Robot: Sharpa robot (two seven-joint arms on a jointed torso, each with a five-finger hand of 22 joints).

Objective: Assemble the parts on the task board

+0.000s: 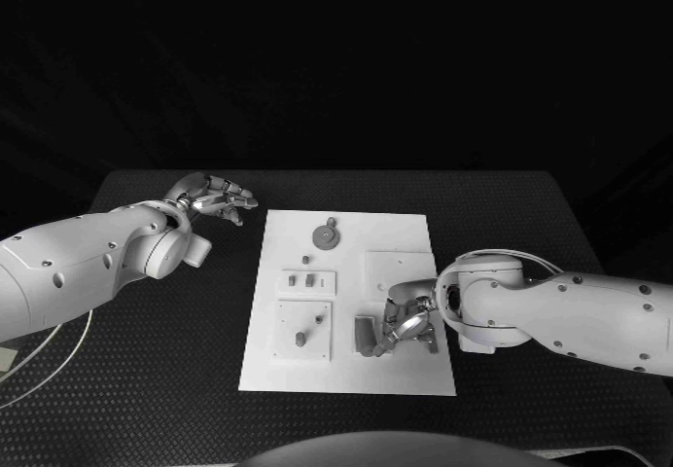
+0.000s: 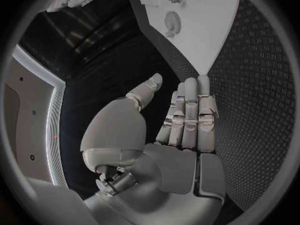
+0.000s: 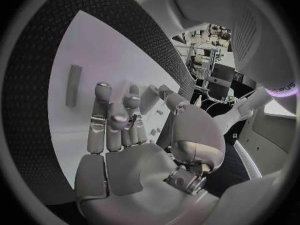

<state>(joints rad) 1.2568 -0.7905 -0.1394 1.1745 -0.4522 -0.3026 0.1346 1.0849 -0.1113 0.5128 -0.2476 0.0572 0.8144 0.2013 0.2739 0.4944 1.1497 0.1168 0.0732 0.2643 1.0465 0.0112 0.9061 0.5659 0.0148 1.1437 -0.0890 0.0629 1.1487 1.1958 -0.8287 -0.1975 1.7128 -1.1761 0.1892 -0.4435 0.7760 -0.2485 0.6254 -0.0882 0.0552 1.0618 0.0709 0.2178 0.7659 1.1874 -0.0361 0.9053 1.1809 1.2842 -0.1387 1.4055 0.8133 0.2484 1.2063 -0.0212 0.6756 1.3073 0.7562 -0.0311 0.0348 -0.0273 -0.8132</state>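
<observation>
The right hand (image 1: 403,324) hovered over the task board's (image 1: 400,375) near right part, fingers loosely curled, holding nothing discernible. The elongated grey part (image 1: 364,334) lay just beside its fingertips, long axis running fore-and-aft. The left hand (image 1: 213,197), fingers together and empty, was well apart.

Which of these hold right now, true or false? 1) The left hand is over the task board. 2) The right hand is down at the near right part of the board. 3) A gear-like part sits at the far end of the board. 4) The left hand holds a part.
1) False: the left hand hovers off the task board, beyond its far left corner, over the black table.
2) False: the right hand is well above that area.
3) True: the gear-like part lies there.
4) False: the left hand's fingers hold nothing.
</observation>
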